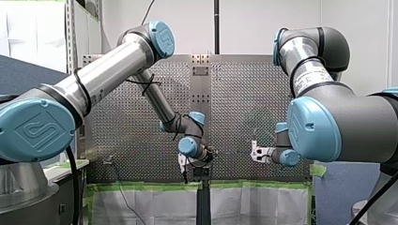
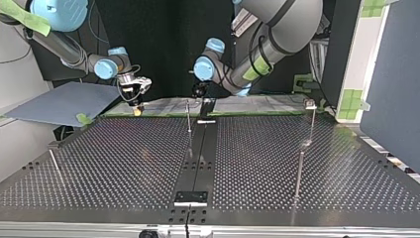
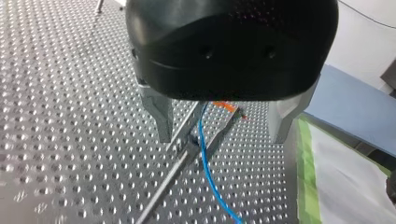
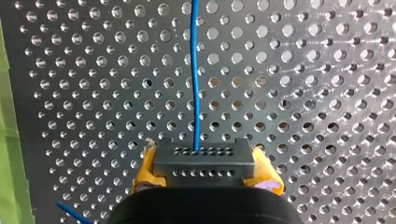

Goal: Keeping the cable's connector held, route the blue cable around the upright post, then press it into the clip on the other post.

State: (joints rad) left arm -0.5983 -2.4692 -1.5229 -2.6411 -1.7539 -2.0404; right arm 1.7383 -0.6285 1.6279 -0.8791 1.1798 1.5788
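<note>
Running thin and bright blue, the cable [image 4: 195,84] leaves a dark grey connector [image 4: 204,161], a small block with rows of holes in its face, and goes straight ahead over the table [image 4: 303,93]. My right gripper [image 4: 205,169] has its yellow pads [image 4: 145,170] clamped on the connector's two sides. Further along, the cable passes between the metal fingers [image 3: 159,116] of my left gripper [image 3: 219,133], which stand apart and clear of it. It lies just beside a thin metal post [image 3: 180,161] there; whether it wraps the post or only passes it I cannot tell. The table is silvery, perforated all over, with green tape [image 3: 303,186] along one edge. In the top view a blue panel [image 2: 59,101] lies off the table at the left, and more thin posts [image 2: 298,173] stand on the table. A white wall [image 1: 263,23] rises behind.
</note>
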